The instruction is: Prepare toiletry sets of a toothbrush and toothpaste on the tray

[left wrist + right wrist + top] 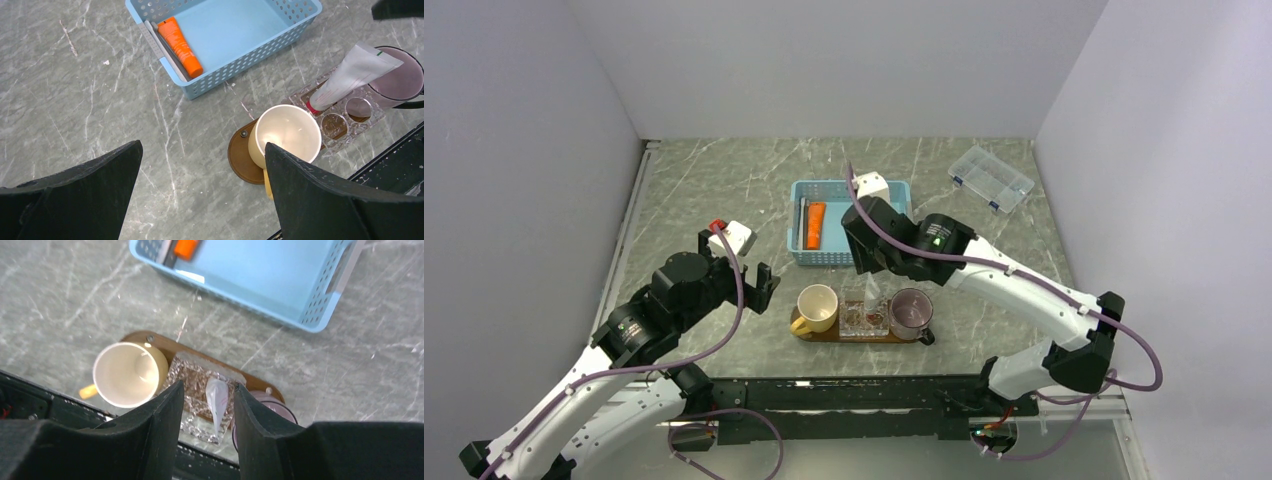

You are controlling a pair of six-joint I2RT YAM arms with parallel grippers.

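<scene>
Toothpaste (350, 75), white-silver: cap down, tilted, standing in clear holder (345, 125) on tray (242, 162); directly below right end effector (208, 387), seen in gap between its fingers, not touched.
Right end effector: fingers partly spread, gripping nothing.
Yellow cup (285, 132): on tray, left of right end effector.
Purple cup (400, 80): on tray, to its right.
Orange toothpaste (181, 46): lying in blue basket (235, 67) beyond right end effector; toothbrush (161, 47) just beside it.
Left end effector (202, 150): spread wide, empty, above bench (75, 100); tray ahead-right of it.
</scene>
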